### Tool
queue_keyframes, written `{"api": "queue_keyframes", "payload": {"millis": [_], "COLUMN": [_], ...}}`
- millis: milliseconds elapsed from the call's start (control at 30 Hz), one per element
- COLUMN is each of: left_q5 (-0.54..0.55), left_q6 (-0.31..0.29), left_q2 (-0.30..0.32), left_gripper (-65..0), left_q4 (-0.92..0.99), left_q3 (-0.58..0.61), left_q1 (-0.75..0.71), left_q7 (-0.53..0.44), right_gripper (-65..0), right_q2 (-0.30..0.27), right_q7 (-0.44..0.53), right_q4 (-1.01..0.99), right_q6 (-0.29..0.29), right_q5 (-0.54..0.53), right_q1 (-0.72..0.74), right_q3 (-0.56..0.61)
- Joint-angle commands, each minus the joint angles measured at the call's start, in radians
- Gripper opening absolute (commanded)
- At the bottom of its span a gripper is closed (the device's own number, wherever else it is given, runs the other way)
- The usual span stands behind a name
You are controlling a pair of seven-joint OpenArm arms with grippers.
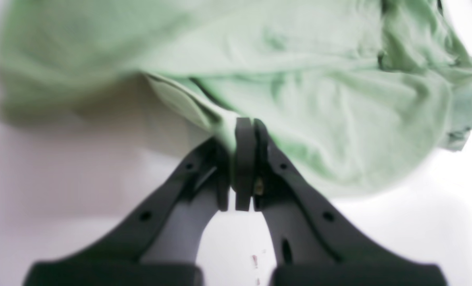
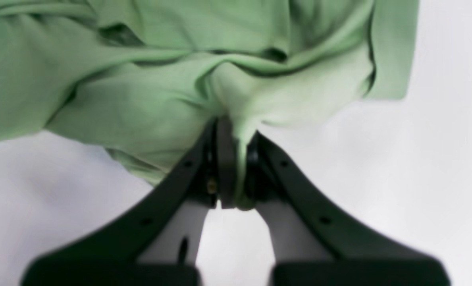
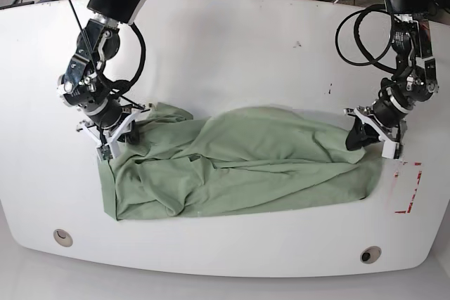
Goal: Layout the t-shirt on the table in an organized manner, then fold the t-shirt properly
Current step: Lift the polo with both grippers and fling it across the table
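- 2 pincers grip the t-shirt (image 3: 239, 166) at opposite ends, which reads as a stretch to pull the cloth long and flat across the desk (image 3: 232, 47) before any fold.
- The left pincer (image 1: 245, 127) is clamped together on a pinch of green fabric at an edge of the garment; in the base view it sits at that view's right end of the shirt, just beside the red tape rectangle (image 3: 410, 187).
- The right pincer (image 2: 236, 131) is likewise shut on a bunched fold of the shirt, with cloth squeezed between its jaws; in the base view it is at that view's left end, well above the desk.
- The t-shirt lies on the front half of the desk, between the 2 arms, spread as a long band but creased through the middle, with a rumpled lump near the right pincer and 1 flap hanging down toward the front edge.
- Holding 2 far-apart points probably lets the arms tension the fabric so wrinkles drop out; my judgement is that layout is under way and folding has not begun.
- Which parts of the garment are gripped I cannot tell; collar and placket are not clearly visible.
- Containers: none is in view. The 2 round cable holes (image 3: 62, 237) near the front edge hold nothing that I can see.
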State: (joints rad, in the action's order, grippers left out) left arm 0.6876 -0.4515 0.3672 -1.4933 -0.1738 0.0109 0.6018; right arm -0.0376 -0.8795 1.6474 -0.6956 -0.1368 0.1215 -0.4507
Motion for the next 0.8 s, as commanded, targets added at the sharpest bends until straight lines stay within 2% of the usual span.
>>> {"api": "queue_keyframes", "payload": {"millis": [0, 200, 367, 567, 767], "left_q5": [0.017, 0.017, 0.017, 0.017, 0.016], "left_q6": [-0.007, -0.007, -0.007, -0.007, -0.007], "left_q2": [0.031, 0.072, 0.08, 0.082, 0.077], "left_gripper": [-65.0, -65.0, -65.0, -65.0, -65.0], "left_q4": [-0.103, -0.24, -0.327, -0.361, -0.361], "left_q3": [-0.003, -0.014, -0.057, -0.088, -0.109], "left_q1": [0.011, 0.019, 0.068, 0.217, 0.39], "left_q7": [-0.021, -0.021, -0.016, 0.079, 0.139], "right_gripper": [-65.0, -65.0, -65.0, -65.0, -65.0], "right_q2": [0.0, -0.002, -0.008, -0.095, -0.147], "right_q7": [-0.019, -0.097, -0.146, -0.162, -0.163], "right_q4": [0.116, 0.27, 0.362, 0.366, 0.357], "right_q6": [-0.003, -0.003, -0.003, -0.003, -0.003], "right_q5": [-0.019, -0.021, -0.036, -0.1, -0.116], "right_q1": [-0.001, -0.018, 0.002, 0.066, 0.183], "right_q3": [0.002, 0.002, 0.002, -0.003, -0.003]}}
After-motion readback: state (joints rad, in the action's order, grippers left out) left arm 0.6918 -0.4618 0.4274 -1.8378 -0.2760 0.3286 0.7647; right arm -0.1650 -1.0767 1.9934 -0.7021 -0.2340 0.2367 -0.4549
